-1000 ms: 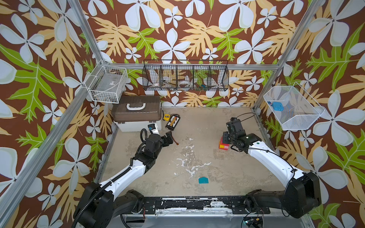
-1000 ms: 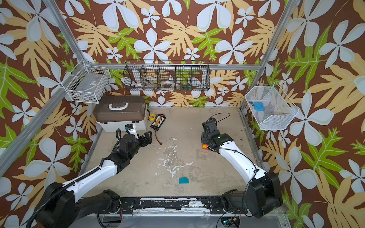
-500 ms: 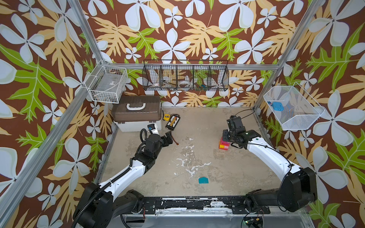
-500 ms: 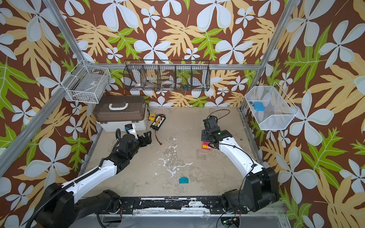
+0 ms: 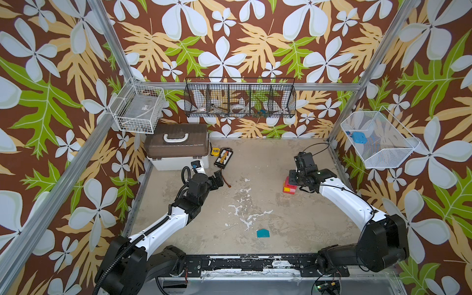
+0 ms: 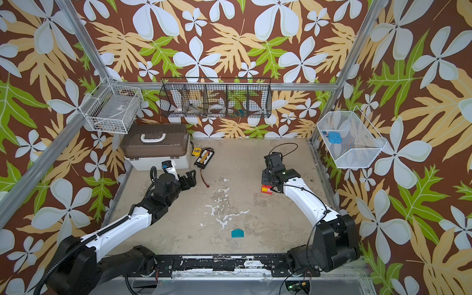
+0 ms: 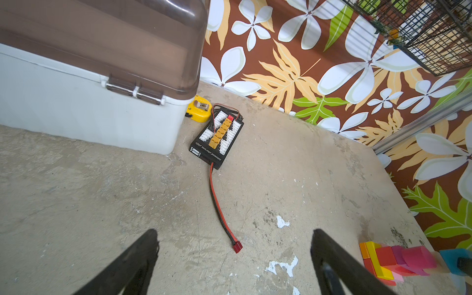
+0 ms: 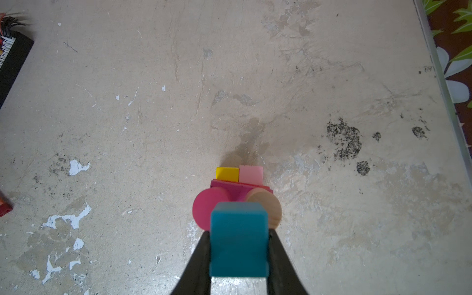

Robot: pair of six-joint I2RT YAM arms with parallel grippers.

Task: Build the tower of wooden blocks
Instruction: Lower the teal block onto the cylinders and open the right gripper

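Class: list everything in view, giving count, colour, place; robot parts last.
tower: one, red, orange, yellow, pink, right side
pink cylinder, tan cylinder: one each, atop tower
teal cube: one, over the cylinders
teal house-shaped piece: one, loose, front centre
storage box: one, white, brown lid, back left
tape measure: one, yellow, beside box
connector board: one, black, beside tape measure
black basket: one, back wall
white baskets: two, side walls
blue case: one, in right-hand white basket
left gripper: black, open, empty
right gripper: black, shut on teal cube
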